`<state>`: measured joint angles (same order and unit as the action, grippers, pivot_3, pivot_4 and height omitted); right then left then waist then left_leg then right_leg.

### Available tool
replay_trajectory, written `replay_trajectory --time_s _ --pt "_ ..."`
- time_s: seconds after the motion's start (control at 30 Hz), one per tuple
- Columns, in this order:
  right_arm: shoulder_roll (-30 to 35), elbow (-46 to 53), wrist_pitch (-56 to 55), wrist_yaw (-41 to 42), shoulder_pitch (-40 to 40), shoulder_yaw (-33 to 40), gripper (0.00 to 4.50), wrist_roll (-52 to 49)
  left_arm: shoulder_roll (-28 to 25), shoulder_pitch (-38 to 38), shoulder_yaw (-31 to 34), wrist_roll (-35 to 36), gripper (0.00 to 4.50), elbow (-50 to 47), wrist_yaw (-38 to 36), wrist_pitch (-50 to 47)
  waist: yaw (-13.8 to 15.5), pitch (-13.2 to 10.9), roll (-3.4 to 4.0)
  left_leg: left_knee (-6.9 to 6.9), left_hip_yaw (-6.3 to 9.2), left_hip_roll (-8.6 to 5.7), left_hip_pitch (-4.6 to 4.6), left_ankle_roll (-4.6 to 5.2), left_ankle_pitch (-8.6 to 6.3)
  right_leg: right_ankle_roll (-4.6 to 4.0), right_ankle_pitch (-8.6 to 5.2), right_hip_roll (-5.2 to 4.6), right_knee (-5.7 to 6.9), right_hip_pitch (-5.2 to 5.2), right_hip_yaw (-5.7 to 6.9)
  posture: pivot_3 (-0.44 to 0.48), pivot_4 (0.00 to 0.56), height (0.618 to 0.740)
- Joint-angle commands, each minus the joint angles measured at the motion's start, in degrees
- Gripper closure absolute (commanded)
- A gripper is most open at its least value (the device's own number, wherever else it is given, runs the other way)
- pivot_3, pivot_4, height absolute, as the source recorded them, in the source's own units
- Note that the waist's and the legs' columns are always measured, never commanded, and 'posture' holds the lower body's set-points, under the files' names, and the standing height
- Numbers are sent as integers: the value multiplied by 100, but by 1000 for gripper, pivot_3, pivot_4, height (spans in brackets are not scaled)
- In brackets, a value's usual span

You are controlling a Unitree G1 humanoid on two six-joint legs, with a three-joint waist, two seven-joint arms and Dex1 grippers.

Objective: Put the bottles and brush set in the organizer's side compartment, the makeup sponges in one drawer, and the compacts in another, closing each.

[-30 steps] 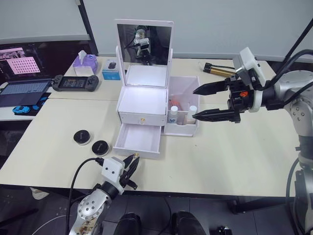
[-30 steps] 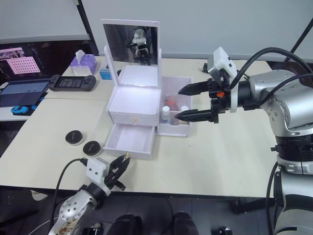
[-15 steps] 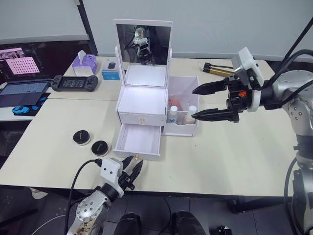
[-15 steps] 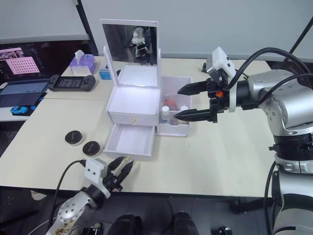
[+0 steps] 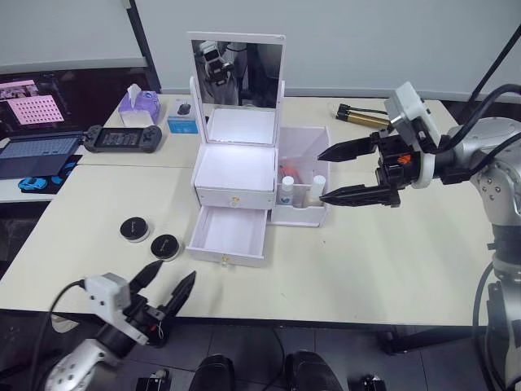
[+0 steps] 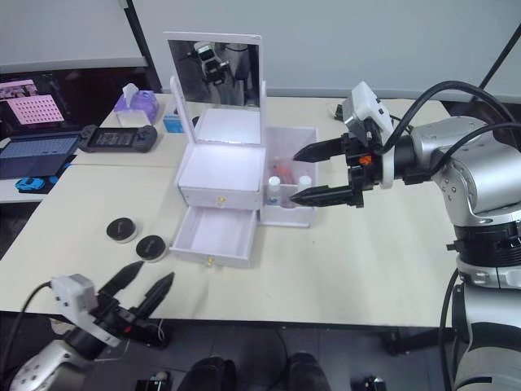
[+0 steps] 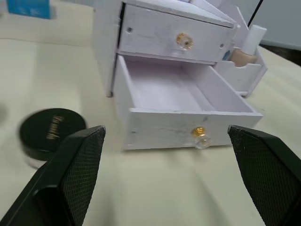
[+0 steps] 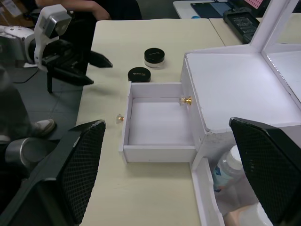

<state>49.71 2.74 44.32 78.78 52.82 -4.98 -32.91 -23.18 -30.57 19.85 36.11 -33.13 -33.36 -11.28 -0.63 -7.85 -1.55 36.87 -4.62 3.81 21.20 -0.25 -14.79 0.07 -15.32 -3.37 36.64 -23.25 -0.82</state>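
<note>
The white mirrored organizer (image 5: 236, 167) has its upper drawer closed and its lower drawer (image 5: 230, 235) pulled out and empty. Bottles (image 5: 288, 187) stand in the side compartment (image 5: 309, 145). Two black compacts (image 5: 133, 228) (image 5: 166, 246) lie on the table left of the open drawer. A gold and black bundle (image 5: 362, 116), apparently the brush set, lies at the back right. The makeup sponges are out of view. My left gripper (image 5: 174, 271) is open and empty, over the table's front edge below the compacts. My right gripper (image 5: 321, 177) is open and empty, hovering right of the side compartment.
A laptop (image 5: 37, 153), a game controller (image 5: 124, 138), a tissue box (image 5: 140, 101) and a small blue box (image 5: 184, 120) sit at the back left. Bare tabletop (image 5: 391, 252) stretches right of the organizer.
My left gripper has opened and drawn back from the lower drawer's knob, down and left to the table's front edge. The right gripper has stayed put.
</note>
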Motion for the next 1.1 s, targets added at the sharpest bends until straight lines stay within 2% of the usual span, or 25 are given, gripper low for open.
replay_trajectory --time_s 0.03,0.3,0.57,0.9,1.1 --pt "-14 -4 183 145 227 13 0 -152 -348 29 612 -126 27 264 -40 34 -4 0 0 0 -1 2 0 0 0 -1 0 1 0 0 1 0 150 725" --pt "-99 -75 152 230 279 -51 0 -146 -694 17 1138 -355 27 722 17 -151 -4 0 -1 -1 -2 7 0 0 0 -2 0 -1 -1 -3 1 0 150 725" --pt "-223 -251 -53 318 345 -126 0 -7 -588 -442 1682 -173 27 684 -286 -116 -10 0 -3 -4 -5 13 0 -1 -1 -7 -2 -6 1 -9 1 0 150 725" --pt "-374 -427 -180 350 454 -199 0 114 -505 -428 1572 -294 27 562 -175 -213 2 0 -5 -6 -7 13 1 -1 -1 -22 -10 -9 2 -12 1 0 150 725" --pt "-399 -174 -360 46 355 -127 0 246 -1140 356 1188 -371 27 778 -92 -1020 12 0 -5 -6 -6 12 0 -1 0 -11 -3 -5 8 -11 3 0 150 725"
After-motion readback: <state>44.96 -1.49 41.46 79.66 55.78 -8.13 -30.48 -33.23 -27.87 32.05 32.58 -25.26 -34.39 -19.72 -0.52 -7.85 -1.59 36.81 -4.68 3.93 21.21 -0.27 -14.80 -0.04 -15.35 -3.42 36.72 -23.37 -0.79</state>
